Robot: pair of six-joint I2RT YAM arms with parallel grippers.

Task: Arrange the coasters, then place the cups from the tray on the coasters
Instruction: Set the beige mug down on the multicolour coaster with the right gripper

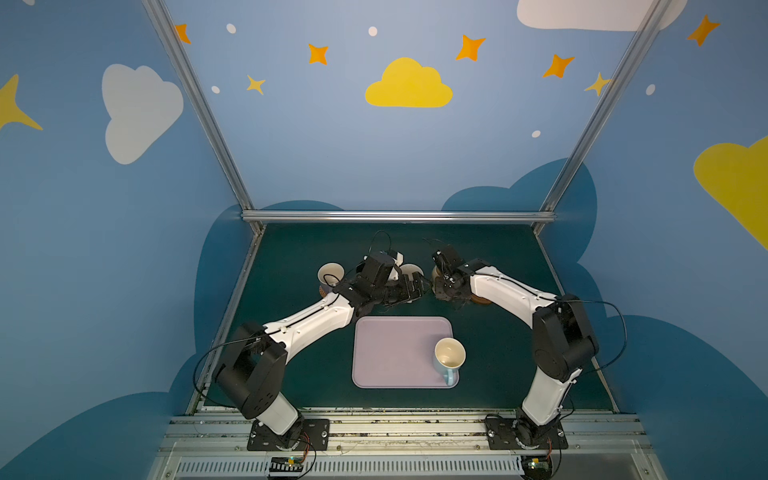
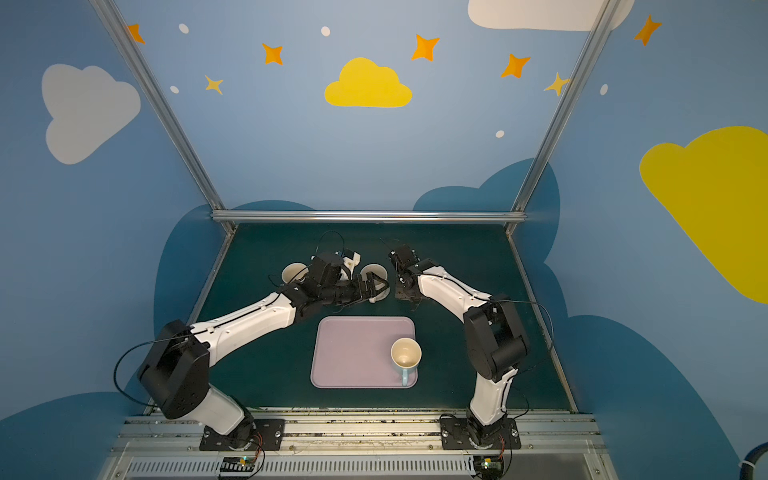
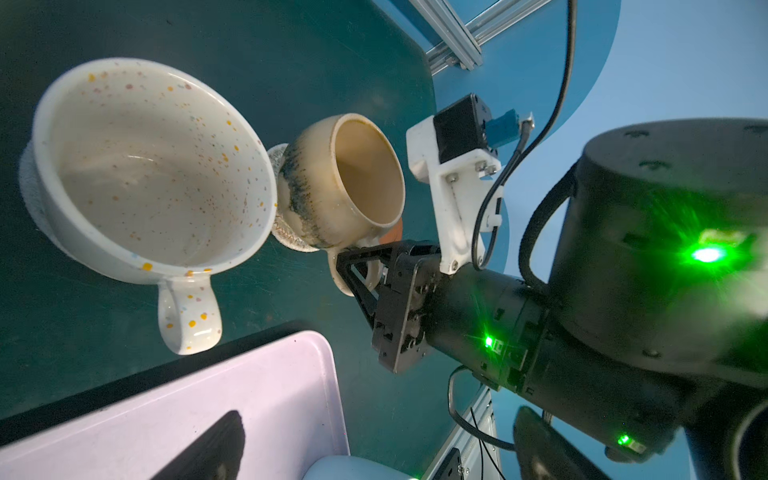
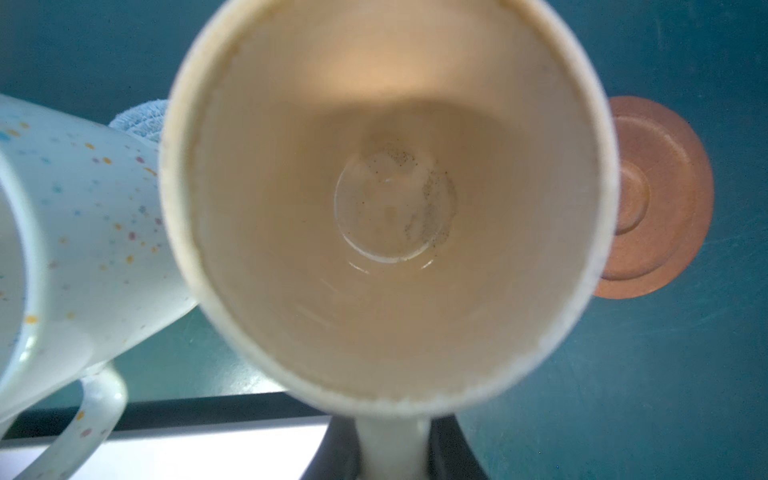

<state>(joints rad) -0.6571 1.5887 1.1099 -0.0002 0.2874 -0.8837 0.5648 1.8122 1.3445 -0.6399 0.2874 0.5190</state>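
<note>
**Operator:** Tray and contents?

**Keeper:** Item 1. Your pale lilac tray (image 1: 395,353) lies mid-width on the green counter (image 1: 324,365), toward its near edge. You will see it in both top views. One light blue mug (image 1: 449,358) stands upright at the tray's right near corner. Its inside is cream and its handle points to the near edge.

**Operator:** Off the tray?

**Keeper:** Item 2. You have a row beyond the tray's far edge.
- Toward the counter's left edge stands the lavender mug (image 1: 330,274), with a brown coaster (image 1: 323,291) showing under it.
- In the middle, the cream speckled mug (image 3: 145,166) stands upright on a grey woven coaster (image 3: 29,187).
- Just beside it, toward the right edge, the mustard mug (image 3: 345,183) sits over a beige woven coaster (image 3: 291,239). You cannot tell whether its base rests flat.
- Next along toward the right edge is a brown wooden coaster (image 4: 656,199). Its ringed top is in plain view in the right wrist view.

**Operator:** Tools?

**Keeper:** Item 3. Your left tool (image 2: 377,287) has its jaws spread wide and grips nothing. It sits at the near side of the cream speckled mug.

Item 4. Your right tool (image 3: 359,272) has its jaws pressed together on the mustard mug's handle, pinching it.
</note>
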